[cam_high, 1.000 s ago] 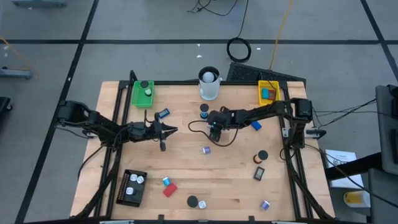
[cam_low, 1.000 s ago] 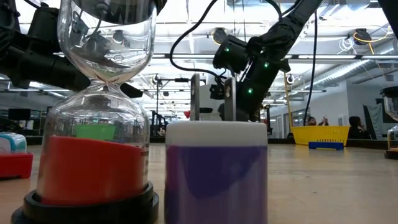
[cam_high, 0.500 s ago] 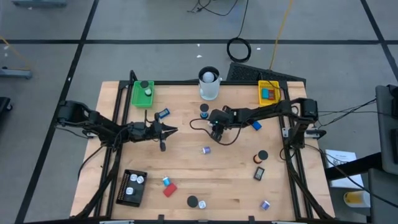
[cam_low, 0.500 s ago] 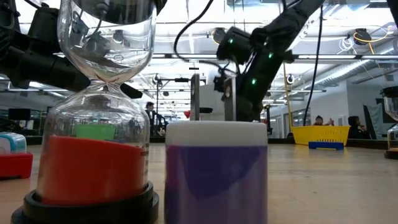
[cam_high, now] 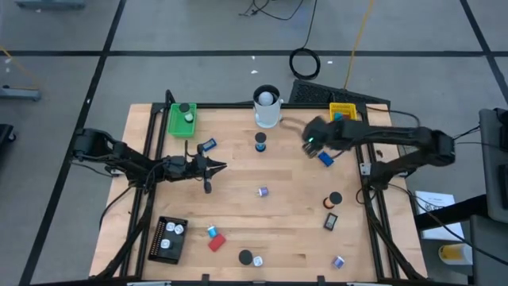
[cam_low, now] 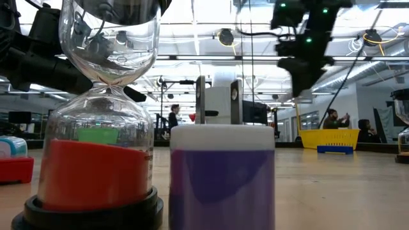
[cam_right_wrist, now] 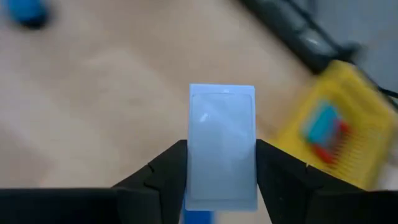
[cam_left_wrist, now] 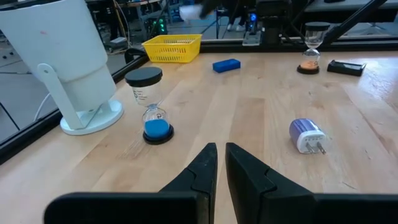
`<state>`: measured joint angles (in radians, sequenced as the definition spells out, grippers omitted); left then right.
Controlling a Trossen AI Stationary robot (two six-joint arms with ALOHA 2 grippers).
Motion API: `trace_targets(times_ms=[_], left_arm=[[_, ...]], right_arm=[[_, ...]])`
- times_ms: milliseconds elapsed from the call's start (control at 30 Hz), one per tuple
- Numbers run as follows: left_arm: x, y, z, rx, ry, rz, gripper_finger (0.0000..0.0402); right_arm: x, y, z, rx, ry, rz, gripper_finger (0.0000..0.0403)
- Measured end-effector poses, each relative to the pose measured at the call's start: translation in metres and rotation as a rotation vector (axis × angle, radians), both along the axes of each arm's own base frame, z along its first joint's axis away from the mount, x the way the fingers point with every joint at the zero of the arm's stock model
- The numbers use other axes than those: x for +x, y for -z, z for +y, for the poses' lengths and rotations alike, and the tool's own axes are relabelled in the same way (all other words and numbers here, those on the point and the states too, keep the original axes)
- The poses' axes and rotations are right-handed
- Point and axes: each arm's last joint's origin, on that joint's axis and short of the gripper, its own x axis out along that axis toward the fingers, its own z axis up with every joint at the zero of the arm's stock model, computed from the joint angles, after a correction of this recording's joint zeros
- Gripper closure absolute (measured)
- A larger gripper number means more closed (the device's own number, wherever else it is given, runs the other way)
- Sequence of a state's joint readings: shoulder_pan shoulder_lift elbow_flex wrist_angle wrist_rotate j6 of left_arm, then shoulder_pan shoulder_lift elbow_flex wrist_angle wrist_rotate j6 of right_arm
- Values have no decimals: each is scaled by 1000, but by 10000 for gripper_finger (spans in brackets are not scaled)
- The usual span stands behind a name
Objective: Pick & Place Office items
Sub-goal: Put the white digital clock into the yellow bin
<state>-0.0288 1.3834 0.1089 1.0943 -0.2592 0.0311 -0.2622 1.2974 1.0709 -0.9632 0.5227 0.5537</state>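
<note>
two right gripper fingers clamped on pale blue-white block, left gripper shut, empty

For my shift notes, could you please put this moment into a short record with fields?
right end effector: shut on a pale blue card, raised near the yellow tray
left end effector: shut, empty, waiting on its own side of the table
yellow tray contents: a blue and a red item
nearby on table: blue block, blue hourglass, purple plug
</note>
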Motion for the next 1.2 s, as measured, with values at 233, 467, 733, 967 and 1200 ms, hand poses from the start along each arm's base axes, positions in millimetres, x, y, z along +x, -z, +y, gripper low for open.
trace_targets(times_ms=[233,467,733,967,1200], left_arm=[[0,0,0,-1,-1,-1,360],[0,0,0,0,-1,-3,360],[0,-1,0,1,-1,-7,360],[0,0,0,0,-1,-2,360],[0,0,0,0,2,0,360]], right_arm=[[-54,22,-46,-49,259,-61,248],[-86,56,-95,-18,366,-202,240],[-96,66,-121,-34,438,-217,245],[-93,74,-136,-18,511,-211,245],[-91,81,-146,1,557,-173,243]])
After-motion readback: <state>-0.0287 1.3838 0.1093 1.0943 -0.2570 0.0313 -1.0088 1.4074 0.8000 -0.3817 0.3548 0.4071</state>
